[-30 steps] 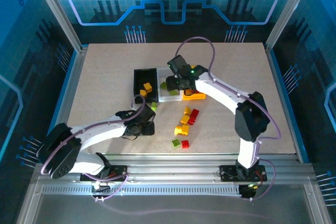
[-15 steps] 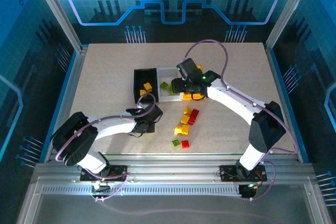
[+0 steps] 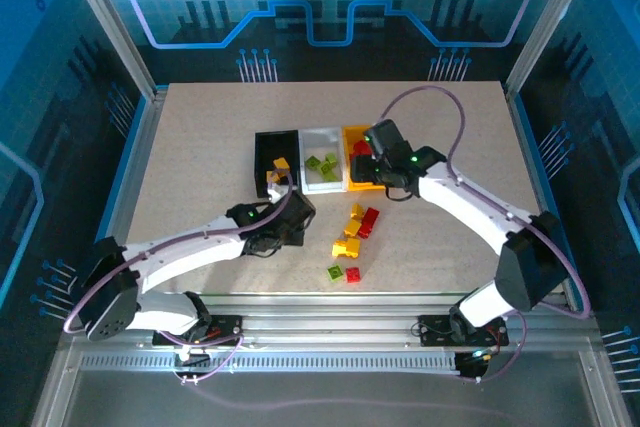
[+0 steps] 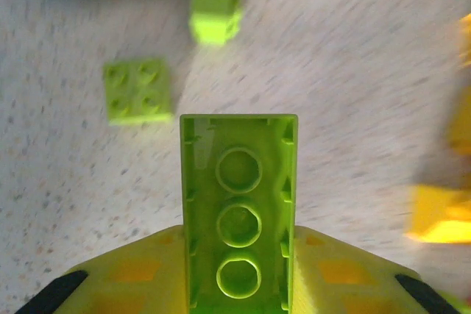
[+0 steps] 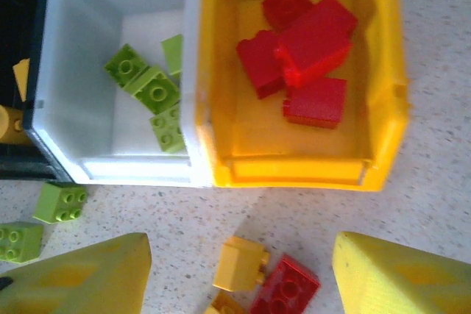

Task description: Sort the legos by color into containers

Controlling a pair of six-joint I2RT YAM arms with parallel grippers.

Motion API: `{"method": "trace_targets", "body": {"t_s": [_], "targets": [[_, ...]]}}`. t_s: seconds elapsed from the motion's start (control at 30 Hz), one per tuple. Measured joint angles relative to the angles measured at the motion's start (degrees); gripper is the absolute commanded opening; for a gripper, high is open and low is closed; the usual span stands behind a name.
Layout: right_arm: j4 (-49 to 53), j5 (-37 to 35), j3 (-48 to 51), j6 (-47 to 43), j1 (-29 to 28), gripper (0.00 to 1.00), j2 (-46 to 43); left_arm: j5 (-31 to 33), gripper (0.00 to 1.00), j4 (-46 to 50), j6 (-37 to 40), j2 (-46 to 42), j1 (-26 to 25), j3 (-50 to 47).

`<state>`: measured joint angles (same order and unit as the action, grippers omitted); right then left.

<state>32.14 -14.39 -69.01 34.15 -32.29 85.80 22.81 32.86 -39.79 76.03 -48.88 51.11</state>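
My left gripper [image 3: 297, 212] is shut on a long lime green lego [image 4: 238, 211], which stands upright between its yellow fingers [image 4: 132, 273]. It hangs just in front of the black bin [image 3: 264, 150], above two loose green legos [image 4: 137, 91]. My right gripper [image 3: 378, 185] hovers open at the front of the yellow-orange bin [image 5: 383, 71]. That bin holds several red legos [image 5: 305, 42]. A yellow lego [image 5: 239, 264] and a red lego [image 5: 285, 284] lie on the table between its fingers. The white bin [image 5: 81, 119] holds green legos [image 5: 151, 90].
Loose legos lie in the middle of the table: yellow [image 3: 346, 245], red [image 3: 370, 219], a green one [image 3: 335, 271] and a red one [image 3: 352, 274]. The black bin holds yellow legos [image 3: 280, 164]. Two green legos [image 5: 60, 202] sit before the black bin.
My right gripper has swung right from above the white bin to the front of the yellow-orange bin. My left gripper has moved forward and right, nearer the bins.
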Motion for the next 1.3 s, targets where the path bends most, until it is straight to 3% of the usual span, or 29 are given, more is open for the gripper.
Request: {"method": "trace_targets", "body": {"t_s": [0.17, 0.53, 0.7, 0.83, 1.07, 1.2, 1.3], "targets": [[0.0, 0.0, 5.5, 1.3, 3.1, 0.68, -5.7, -0.2, 0.31, -1.9, 2.9, 6.1, 3.3, 11.3], [1.2, 0.1, 10.9, 1.9, 5.3, 0.68, -13.0, -2.3, 0.3, -5.7, 7.2, 34.4, 11.4, 34.6], [1.6, 0.2, 12.1, 1.9, 6.0, 0.68, -15.4, -2.3, 0.47, -4.3, 7.9, 40.3, 13.2, 40.7], [1.9, 0.5, 12.2, 1.9, 6.6, 0.69, -16.5, -2.6, 0.61, -3.2, 8.6, 41.5, 13.4, 42.6], [2.1, 1.4, 12.3, 1.9, 8.0, 0.69, -17.4, -4.6, 0.75, -3.1, 9.5, 38.5, 12.3, 40.7], [2.1, 2.0, 12.9, 1.9, 9.8, 0.69, -17.5, -6.3, 0.76, -2.5, 11.1, 32.4, 7.9, 37.4], [2.2, 2.8, 13.8, 1.9, 11.8, 0.69, -17.8, -8.7, 0.71, -2.0, 12.3, 30.7, 3.3, 37.1]]}}
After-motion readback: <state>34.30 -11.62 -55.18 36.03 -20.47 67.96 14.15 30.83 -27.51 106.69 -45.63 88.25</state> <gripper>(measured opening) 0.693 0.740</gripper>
